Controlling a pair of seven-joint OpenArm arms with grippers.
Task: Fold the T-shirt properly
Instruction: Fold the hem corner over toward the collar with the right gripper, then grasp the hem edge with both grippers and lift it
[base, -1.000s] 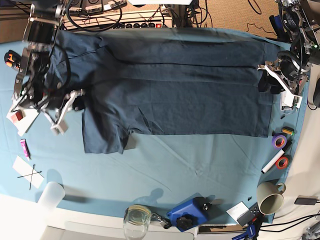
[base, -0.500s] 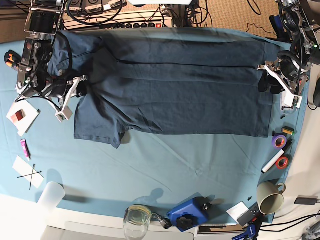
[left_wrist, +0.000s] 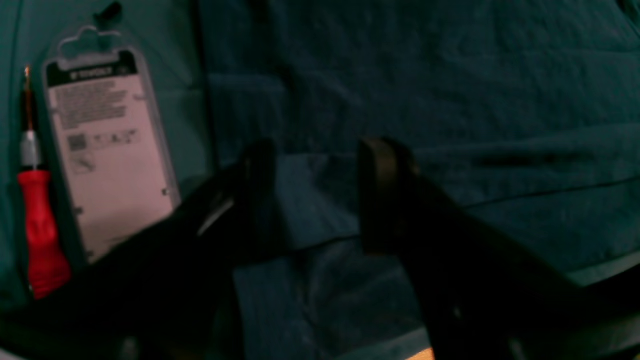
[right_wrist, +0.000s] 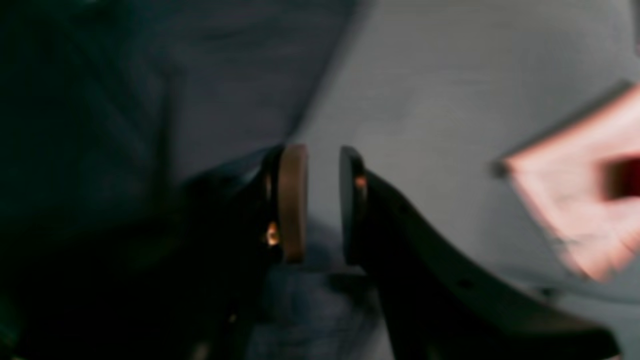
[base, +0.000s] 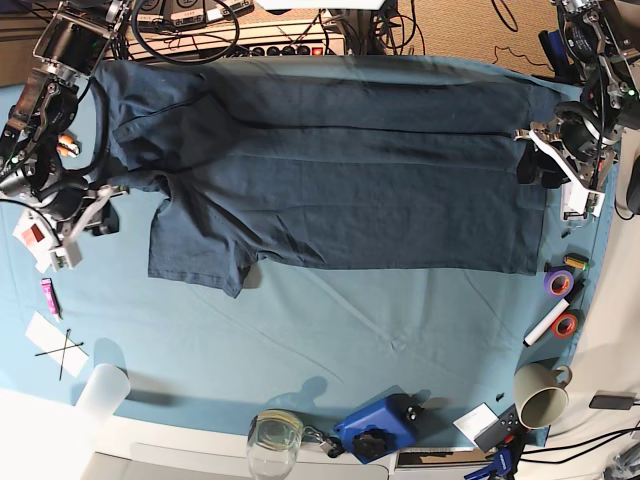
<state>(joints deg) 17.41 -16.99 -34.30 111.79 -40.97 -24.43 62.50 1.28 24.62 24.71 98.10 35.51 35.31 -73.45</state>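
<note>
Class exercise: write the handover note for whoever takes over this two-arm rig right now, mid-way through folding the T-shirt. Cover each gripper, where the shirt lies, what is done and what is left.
Right gripper: jaws apart, nothing between them, off the T-shirt beside its sleeve end, over the tablecloth.
Left gripper: jaws open over the hem end, gripping nothing.
Shirt: lying across the far half of the cloth, a long fold line along its far side, near sleeve still sticking out.
Done: one lengthwise fold, it seems.
Left: tuck the sleeve, fold the near side, then fold across.
</note>
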